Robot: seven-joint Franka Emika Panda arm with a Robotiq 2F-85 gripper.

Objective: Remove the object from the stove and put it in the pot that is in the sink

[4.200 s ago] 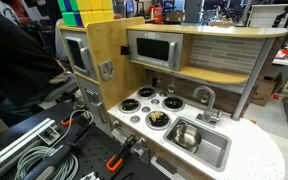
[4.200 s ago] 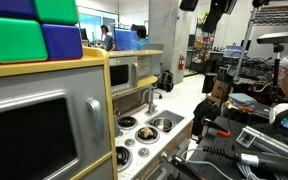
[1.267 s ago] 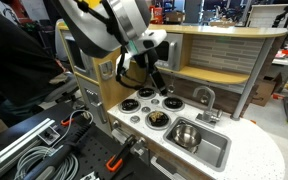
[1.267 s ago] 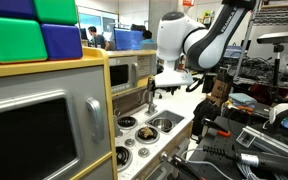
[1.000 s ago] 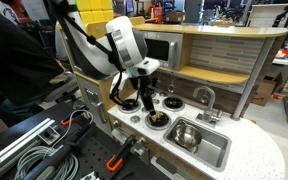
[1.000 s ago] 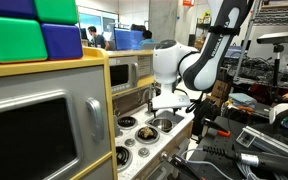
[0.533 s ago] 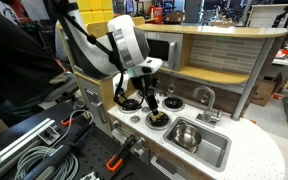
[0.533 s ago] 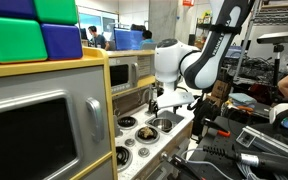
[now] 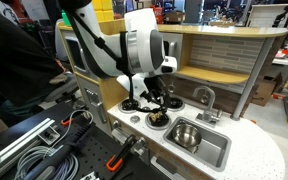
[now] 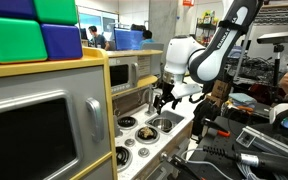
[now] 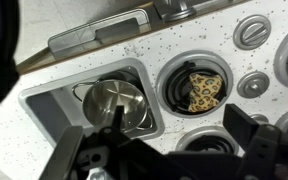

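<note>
The arm was almost out of both exterior views a few seconds ago. It has since come down over the toy kitchen, and in the last half second its white wrist has turned above the burners.

The small yellowish-tan lump with dark mottling (image 11: 201,90) lies inside a round black silver-ringed burner (image 11: 174,92) of the white speckled cooktop (image 11: 234,60). In the wrist view it sits ahead of the end effector (image 11: 166,158), a little toward one finger. In an exterior view the lump (image 9: 159,118) rests just below the end effector (image 9: 154,103), apart from it.

The end effector's two dark fingers (image 11: 69,160) stand wide apart with nothing between them. It hangs above the cooktop and touches nothing.

The small round shiny steel pot (image 11: 114,100) stands upright in the rectangular silver metal sink (image 11: 39,105), ahead of the end effector and off to the other finger's side. The sink lies just beside the lump's burner on the same tabletop.

In an exterior view the curved grey faucet (image 9: 204,97) rises behind the sink, beyond the end effector.
</note>
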